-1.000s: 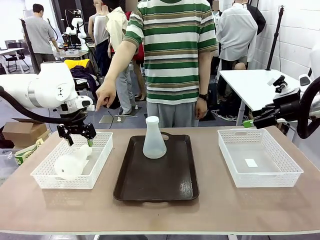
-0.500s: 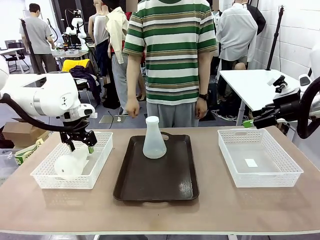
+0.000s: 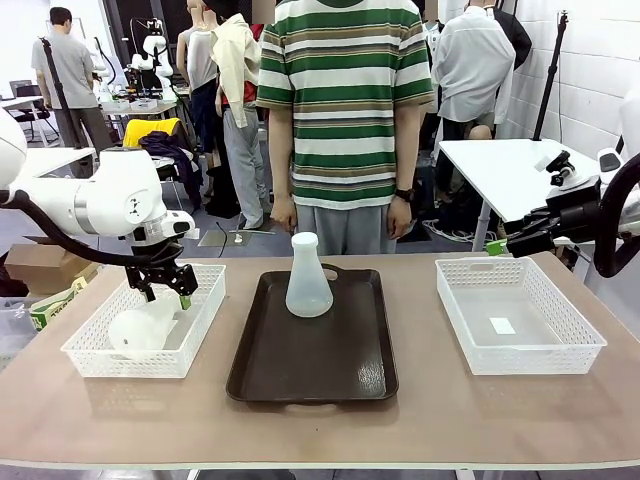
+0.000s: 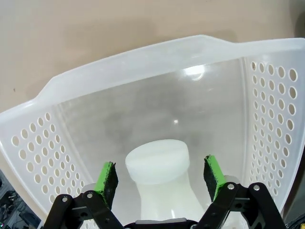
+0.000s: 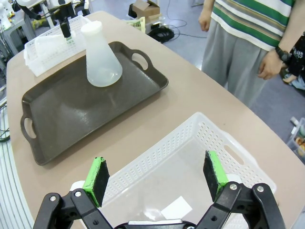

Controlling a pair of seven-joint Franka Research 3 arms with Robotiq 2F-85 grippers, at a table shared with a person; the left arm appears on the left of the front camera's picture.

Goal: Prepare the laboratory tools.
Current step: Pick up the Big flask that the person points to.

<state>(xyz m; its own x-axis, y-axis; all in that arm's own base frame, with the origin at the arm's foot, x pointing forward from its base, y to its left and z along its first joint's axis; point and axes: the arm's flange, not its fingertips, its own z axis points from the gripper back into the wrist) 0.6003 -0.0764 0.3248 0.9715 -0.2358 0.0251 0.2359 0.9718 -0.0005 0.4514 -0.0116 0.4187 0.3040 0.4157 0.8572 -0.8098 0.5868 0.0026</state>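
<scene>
STEP: grasp lying flask | LEFT: left gripper spread, pads straddling white top of translucent frosted-white conical flask in white mesh basket at 9 o'clock | TIP: centre neck, squeeze gently | RIGHT: right gripper spread, idle

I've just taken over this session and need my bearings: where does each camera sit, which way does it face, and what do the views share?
Front: between the arms, facing the person across the table; left gripper over the left basket.
Left wrist: looks down into that basket; pads flank the lying flask.
Right wrist: above the right basket, looking towards the tray; open gripper.
Shared: left basket.
</scene>
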